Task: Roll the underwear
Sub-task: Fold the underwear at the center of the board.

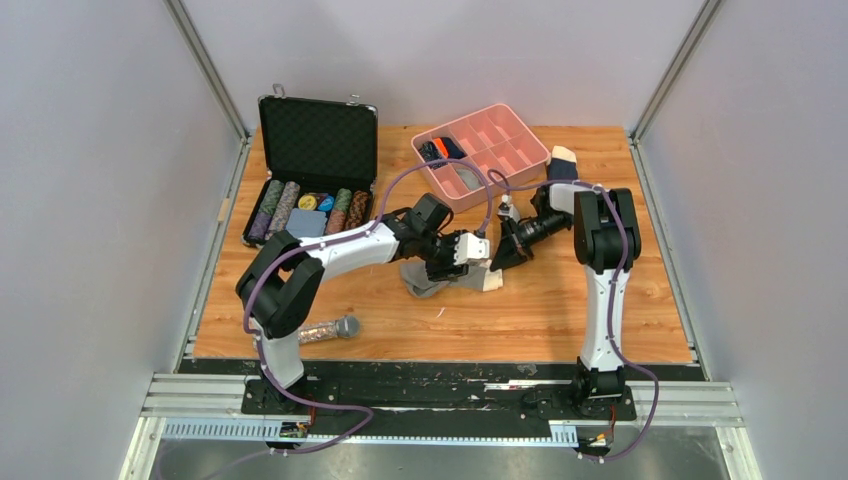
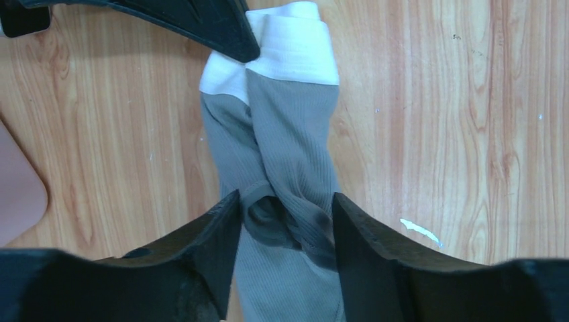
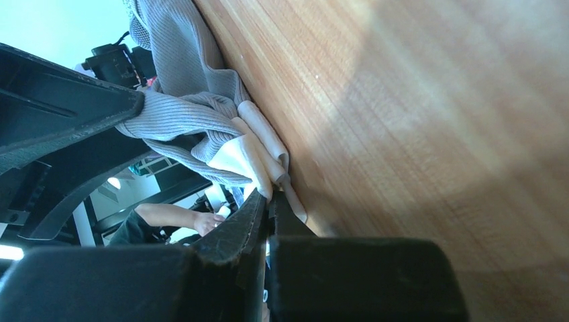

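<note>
The gray-taupe underwear point(image 1: 428, 281) lies bunched lengthwise on the wooden table, its cream band point(image 1: 491, 281) at the right end. My left gripper point(image 1: 470, 264) is closing around a twisted fold in the middle of the cloth; in the left wrist view point(image 2: 285, 218) gray fabric point(image 2: 288, 134) fills the gap between both fingers. My right gripper point(image 1: 497, 261) is low at the band end, its jaws pinched together on the edge of the cream band point(image 3: 258, 151) in the right wrist view point(image 3: 270, 198). Its dark finger point(image 2: 201, 27) touches the band point(image 2: 295, 47).
An open black case point(image 1: 318, 140) with poker chips stands at the back left. A pink divided tray point(image 1: 500, 140) holding small items is behind the grippers. A navy pair of underwear with a cream band point(image 1: 562, 160) lies right of it. A microphone point(image 1: 330, 328) lies near the left base.
</note>
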`<act>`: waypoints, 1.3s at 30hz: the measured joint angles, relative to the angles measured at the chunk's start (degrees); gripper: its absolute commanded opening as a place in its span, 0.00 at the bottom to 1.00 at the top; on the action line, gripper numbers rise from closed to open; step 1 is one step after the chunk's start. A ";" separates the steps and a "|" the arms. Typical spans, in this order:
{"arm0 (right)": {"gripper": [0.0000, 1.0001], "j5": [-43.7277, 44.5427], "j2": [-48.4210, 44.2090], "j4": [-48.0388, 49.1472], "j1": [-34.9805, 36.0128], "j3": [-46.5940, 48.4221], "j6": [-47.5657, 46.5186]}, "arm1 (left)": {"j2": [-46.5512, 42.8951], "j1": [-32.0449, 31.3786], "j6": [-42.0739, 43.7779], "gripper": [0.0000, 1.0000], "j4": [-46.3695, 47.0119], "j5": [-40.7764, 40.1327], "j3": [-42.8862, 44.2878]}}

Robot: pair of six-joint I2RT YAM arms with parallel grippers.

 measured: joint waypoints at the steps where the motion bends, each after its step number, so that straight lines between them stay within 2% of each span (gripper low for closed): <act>1: 0.00 0.20 -0.24 0.02 0.07 -0.31 0.09 | 0.00 0.13 0.09 0.53 -0.04 0.09 0.07; 5: 0.00 1.31 -1.73 0.22 0.28 -1.88 0.09 | 0.00 0.72 0.28 0.40 -1.33 0.76 0.07; 10: 0.00 2.93 -4.87 1.07 0.39 -4.74 -0.98 | 0.13 1.40 0.50 0.09 -4.87 2.58 1.09; 13: 0.00 3.67 -7.61 1.42 0.42 -6.67 -2.23 | 0.68 1.95 0.02 0.01 -7.41 4.74 2.54; 22: 0.00 4.92 -15.02 0.87 2.14 -9.99 -6.40 | 4.46 5.84 -8.52 0.00 -12.81 16.13 3.82; 27: 0.00 4.76 -15.82 -1.03 3.67 -10.10 -8.96 | 6.34 9.62 -14.45 0.00 -13.49 22.53 3.96; 39: 0.00 4.55 -14.05 -8.13 5.27 -10.19 -11.80 | 15.15 11.89 -14.03 0.00 -26.99 33.42 11.04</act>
